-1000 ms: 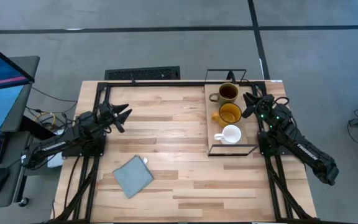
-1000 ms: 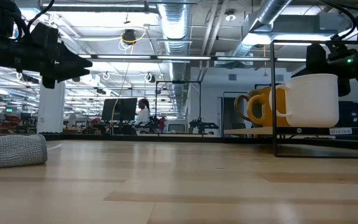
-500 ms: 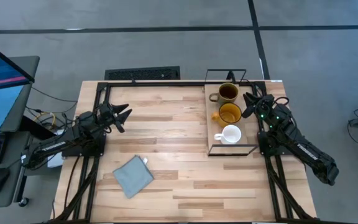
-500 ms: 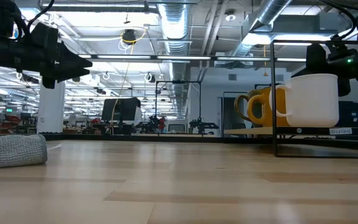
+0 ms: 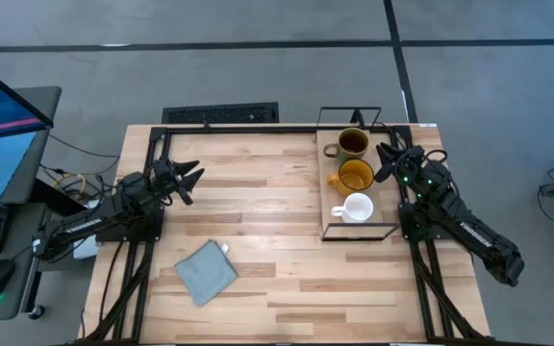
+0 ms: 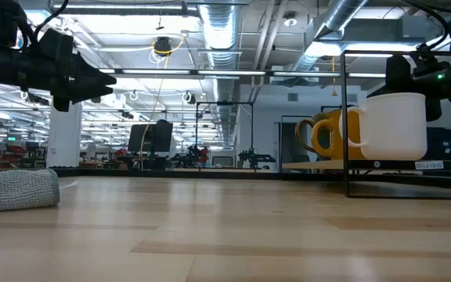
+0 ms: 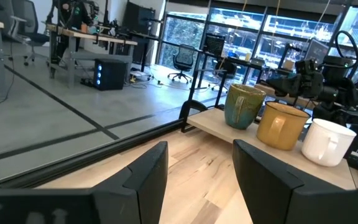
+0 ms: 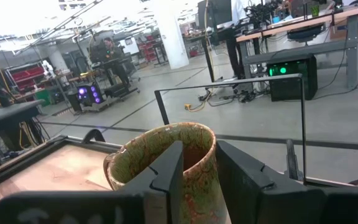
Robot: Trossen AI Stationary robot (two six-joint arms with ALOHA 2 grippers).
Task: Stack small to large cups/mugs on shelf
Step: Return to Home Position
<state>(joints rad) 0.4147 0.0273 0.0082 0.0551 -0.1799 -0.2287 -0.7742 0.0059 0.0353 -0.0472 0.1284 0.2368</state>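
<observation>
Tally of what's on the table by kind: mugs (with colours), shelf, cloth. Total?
mugs: 3 (white mug, yellow mug, green-brown mug)
shelf: 1
cloth: 1
total: 5

Your left arm [image 5: 94, 223] is matte black and jointed; your right arm [image 5: 450, 213], equally dark, bears white lettering [image 5: 471, 231] and a green light [image 5: 407, 178] near its tool [image 5: 385, 159].
</observation>
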